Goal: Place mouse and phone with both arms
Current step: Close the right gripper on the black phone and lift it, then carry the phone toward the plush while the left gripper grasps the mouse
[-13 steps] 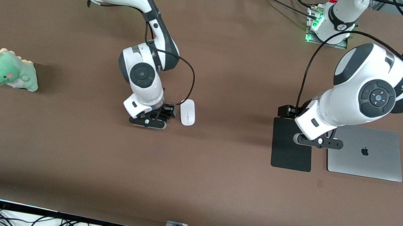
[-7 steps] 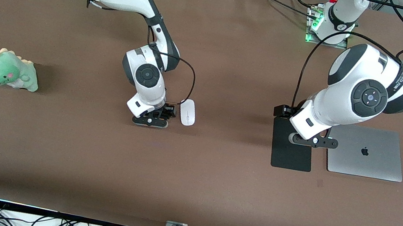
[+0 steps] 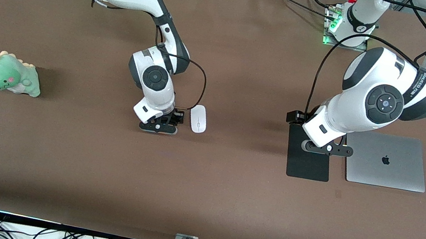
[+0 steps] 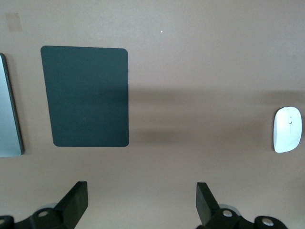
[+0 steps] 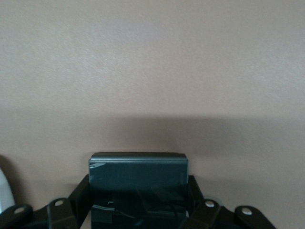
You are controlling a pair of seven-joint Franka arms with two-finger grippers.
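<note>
The white mouse (image 3: 198, 118) lies on the brown table near the middle. My right gripper (image 3: 158, 126) is low over the table beside the mouse, on the side toward the right arm's end. In the right wrist view it (image 5: 138, 191) is shut on the black phone (image 5: 138, 174), and the mouse's edge (image 5: 4, 191) shows beside it. The phone is hidden in the front view. My left gripper (image 3: 325, 148) hangs open and empty over the black mouse pad (image 3: 309, 165). The left wrist view shows its spread fingers (image 4: 76, 198), the pad (image 4: 86, 95) and the mouse (image 4: 288, 130).
A closed silver laptop (image 3: 386, 161) lies beside the mouse pad toward the left arm's end; its edge shows in the left wrist view (image 4: 9, 109). A green plush dinosaur (image 3: 10, 74) sits at the right arm's end of the table.
My left gripper has drifted a little toward the right arm's end over the mouse pad. My right gripper has barely shifted beside the mouse.
</note>
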